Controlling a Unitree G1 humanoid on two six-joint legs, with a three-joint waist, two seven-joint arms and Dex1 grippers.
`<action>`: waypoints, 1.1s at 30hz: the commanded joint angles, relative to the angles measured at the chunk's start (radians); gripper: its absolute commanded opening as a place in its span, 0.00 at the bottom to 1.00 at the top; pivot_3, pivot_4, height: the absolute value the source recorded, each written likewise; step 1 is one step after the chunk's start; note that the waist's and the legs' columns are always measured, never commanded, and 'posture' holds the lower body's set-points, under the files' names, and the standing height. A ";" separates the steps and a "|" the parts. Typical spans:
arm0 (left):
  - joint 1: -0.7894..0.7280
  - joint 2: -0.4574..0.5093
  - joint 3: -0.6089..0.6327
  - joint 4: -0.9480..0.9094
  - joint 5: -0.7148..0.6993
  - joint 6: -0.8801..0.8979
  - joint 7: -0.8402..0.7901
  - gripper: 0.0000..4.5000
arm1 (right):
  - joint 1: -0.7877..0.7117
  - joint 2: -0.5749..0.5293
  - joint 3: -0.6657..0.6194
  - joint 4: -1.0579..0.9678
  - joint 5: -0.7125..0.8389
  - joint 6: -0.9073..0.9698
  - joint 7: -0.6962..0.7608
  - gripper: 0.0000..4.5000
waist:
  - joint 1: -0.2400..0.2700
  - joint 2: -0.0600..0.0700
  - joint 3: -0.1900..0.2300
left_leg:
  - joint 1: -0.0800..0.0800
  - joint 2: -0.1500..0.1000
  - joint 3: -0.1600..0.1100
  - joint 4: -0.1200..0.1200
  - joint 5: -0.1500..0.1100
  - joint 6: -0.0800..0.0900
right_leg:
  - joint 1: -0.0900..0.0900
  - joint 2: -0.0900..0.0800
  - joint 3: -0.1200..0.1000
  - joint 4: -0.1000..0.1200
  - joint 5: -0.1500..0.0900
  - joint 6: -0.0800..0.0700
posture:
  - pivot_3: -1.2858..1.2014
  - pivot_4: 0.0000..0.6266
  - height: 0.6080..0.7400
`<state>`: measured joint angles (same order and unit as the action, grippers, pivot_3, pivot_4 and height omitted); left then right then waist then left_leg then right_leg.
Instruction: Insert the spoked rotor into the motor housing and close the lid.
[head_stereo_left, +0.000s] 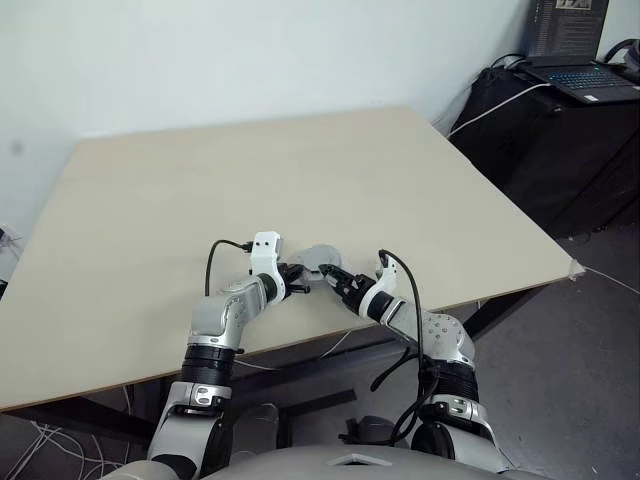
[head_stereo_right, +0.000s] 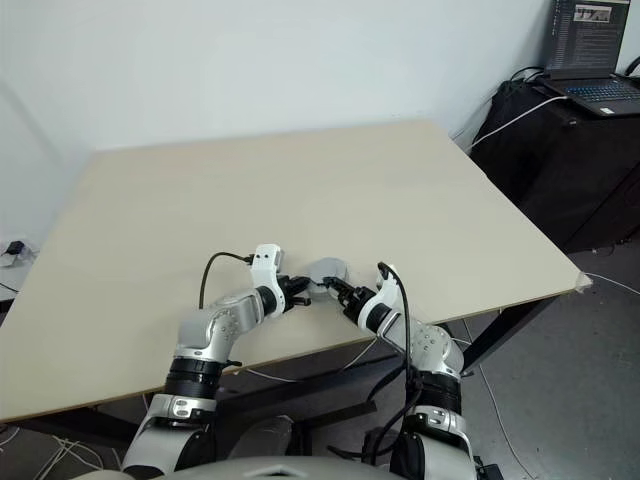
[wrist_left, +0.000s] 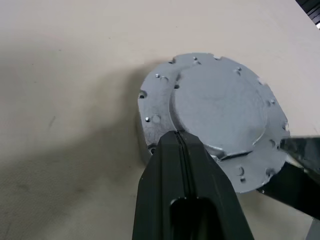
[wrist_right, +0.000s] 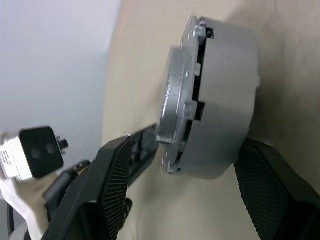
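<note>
The grey motor housing (wrist_right: 225, 100) stands on the table near its front edge, with the pale round lid (wrist_left: 220, 102) lying on top of it. A narrow dark gap shows between lid and housing on one side. My left gripper (wrist_left: 178, 136) is shut, and its tips rest on the lid's rim. My right gripper (wrist_right: 189, 145) is open wide, one finger on each side of the housing wall. In the head views both grippers meet at the housing (head_stereo_left: 322, 258). The spoked rotor is hidden.
The beige table (head_stereo_left: 200, 190) stretches far back and to both sides. Its front edge runs just under my arms. At the right, off the table, a dark stand (head_stereo_left: 560, 130) carries a laptop (head_stereo_left: 580, 75) and cables.
</note>
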<state>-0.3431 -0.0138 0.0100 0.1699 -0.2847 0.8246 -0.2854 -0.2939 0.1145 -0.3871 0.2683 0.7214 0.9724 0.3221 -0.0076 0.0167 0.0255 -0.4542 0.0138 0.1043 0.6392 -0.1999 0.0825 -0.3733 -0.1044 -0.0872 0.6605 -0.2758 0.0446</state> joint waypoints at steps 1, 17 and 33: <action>0.002 -0.028 -0.056 -0.005 -0.013 0.025 -0.025 0.00 | -0.025 0.059 0.010 -0.026 0.068 -0.022 0.030 0.60 | 0.001 0.000 0.000 | 0.000 0.000 0.000 0.000 0.000 0.000 | 0.000 0.000 0.000 0.000 0.000 0.000 | 0.52 0.00 1.00; -0.001 -0.027 -0.057 -0.003 -0.013 0.022 -0.027 0.00 | -0.020 0.054 0.023 -0.020 0.068 -0.039 0.016 0.26 | -0.001 0.000 0.000 | 0.000 0.000 0.000 0.000 0.000 0.000 | 0.000 0.000 0.000 0.000 0.000 0.000 | 0.52 0.00 1.00; -0.008 -0.025 -0.055 -0.001 -0.007 0.020 -0.027 0.00 | -0.029 0.018 0.024 0.113 0.004 -0.141 -0.011 0.26 | -0.008 0.001 -0.001 | 0.004 0.000 0.000 0.000 0.000 0.000 | 0.001 0.003 0.004 0.001 0.001 -0.001 | 0.52 0.00 1.00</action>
<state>-0.3427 -0.0333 -0.0235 0.1603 -0.2864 0.8289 -0.3060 -0.3028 0.1159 -0.3951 0.3672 0.7346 0.8356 0.3141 -0.0153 0.0177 0.0243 -0.4495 0.0141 0.1043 0.6391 -0.2000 0.0825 -0.3719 -0.1017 -0.0825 0.6618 -0.2750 0.0434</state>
